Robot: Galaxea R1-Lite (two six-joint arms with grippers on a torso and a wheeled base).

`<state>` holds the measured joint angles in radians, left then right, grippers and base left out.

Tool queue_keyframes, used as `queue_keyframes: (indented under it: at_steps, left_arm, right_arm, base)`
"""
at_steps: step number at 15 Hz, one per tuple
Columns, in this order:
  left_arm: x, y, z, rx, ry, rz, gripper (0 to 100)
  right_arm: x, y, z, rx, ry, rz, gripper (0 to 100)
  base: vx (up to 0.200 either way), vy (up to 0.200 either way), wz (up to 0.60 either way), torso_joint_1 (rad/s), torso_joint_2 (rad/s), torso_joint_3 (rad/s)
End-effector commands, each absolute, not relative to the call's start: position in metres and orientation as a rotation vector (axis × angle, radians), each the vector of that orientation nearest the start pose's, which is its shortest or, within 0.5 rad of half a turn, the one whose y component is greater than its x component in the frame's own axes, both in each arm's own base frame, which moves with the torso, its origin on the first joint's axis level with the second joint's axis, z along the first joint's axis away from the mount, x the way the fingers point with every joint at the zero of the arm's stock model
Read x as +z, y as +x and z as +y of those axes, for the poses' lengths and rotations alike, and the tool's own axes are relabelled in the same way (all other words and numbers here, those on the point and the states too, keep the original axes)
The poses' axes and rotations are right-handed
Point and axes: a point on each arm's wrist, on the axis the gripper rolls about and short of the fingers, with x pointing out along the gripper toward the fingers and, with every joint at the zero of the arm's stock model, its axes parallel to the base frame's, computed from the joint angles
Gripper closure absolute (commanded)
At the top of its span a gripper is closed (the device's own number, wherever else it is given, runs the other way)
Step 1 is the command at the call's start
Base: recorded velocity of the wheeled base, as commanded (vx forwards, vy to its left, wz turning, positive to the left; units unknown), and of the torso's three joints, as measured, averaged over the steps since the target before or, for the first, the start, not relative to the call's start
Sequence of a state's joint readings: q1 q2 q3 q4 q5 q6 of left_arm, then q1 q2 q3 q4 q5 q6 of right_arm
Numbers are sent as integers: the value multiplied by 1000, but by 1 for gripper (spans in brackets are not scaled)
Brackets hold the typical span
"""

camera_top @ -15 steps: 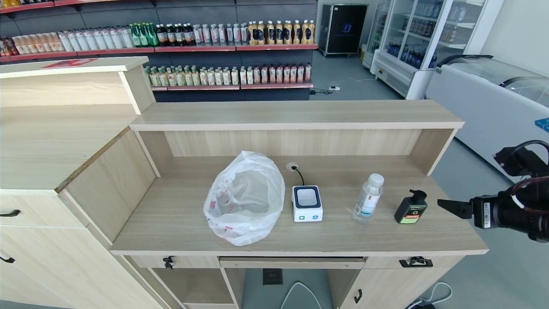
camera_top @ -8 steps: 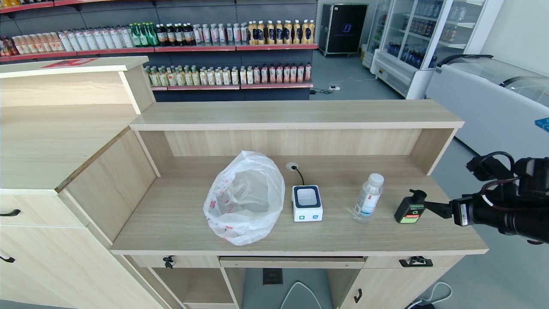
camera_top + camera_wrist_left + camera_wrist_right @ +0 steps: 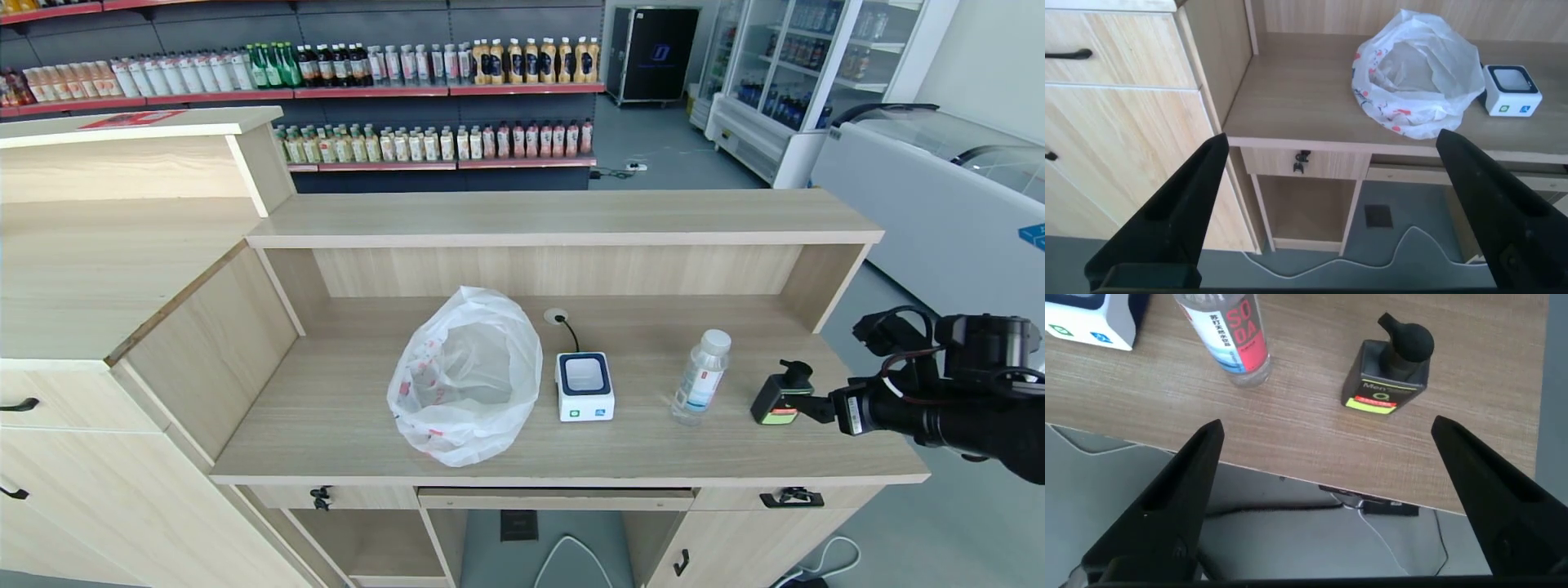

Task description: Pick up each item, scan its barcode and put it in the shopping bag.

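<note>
On the wooden counter [image 3: 343, 425] stand, from left to right, an open white plastic shopping bag [image 3: 465, 380], a small white barcode scanner [image 3: 584, 385], a clear water bottle [image 3: 700, 377] and a black pump bottle [image 3: 781, 394]. My right gripper [image 3: 816, 406] hovers open at the counter's right end, its tip just to the right of the pump bottle. In the right wrist view the pump bottle [image 3: 1388, 367] and water bottle [image 3: 1229, 335] lie ahead of the spread right gripper [image 3: 1327, 429]. My left gripper [image 3: 1331, 140] is open and empty, held off the counter's front left, facing the bag [image 3: 1417, 69].
A raised shelf [image 3: 563, 216] runs along the counter's back, with a taller cabinet [image 3: 122, 245] on the left. The scanner's cable runs into a hole [image 3: 556, 315] behind it. Drawers with black handles [image 3: 790, 498] sit under the front edge. Store shelves and freezers stand behind.
My right arm has moved left, from off the counter's right end until its open gripper is right beside the black pump bottle. The items on the counter have not moved.
</note>
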<state>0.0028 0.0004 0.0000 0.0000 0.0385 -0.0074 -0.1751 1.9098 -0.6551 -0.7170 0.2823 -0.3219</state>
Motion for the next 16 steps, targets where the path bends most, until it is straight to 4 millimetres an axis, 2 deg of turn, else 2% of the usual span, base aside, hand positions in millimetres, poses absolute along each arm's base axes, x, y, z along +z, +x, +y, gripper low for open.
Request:
queue_keyframes:
  at_steps: [1, 4, 9, 11, 16]
  left_arm:
    - [75, -23, 1, 43, -8, 0, 0]
    - [75, -23, 1, 41, -8, 0, 0]
    - [75, -23, 1, 41, -8, 0, 0]
    - [75, -23, 1, 41, -8, 0, 0]
    - [75, -23, 1, 41, -8, 0, 0]
  right_arm:
    - [78, 324, -51, 202, -186, 509, 0]
    - [64, 343, -53, 209, -191, 497, 0]
    - [37, 354, -49, 340, -159, 476, 0]
    - [33, 357, -45, 354, -161, 473, 0]
    - [29, 383, -35, 438, -168, 402, 0]
  base:
    - [0, 0, 0, 0, 0, 0]
    - [0, 0, 0, 0, 0, 0]
    - [0, 0, 0, 0, 0, 0]
    - [0, 0, 0, 0, 0, 0]
    - [0, 0, 0, 0, 0, 0]
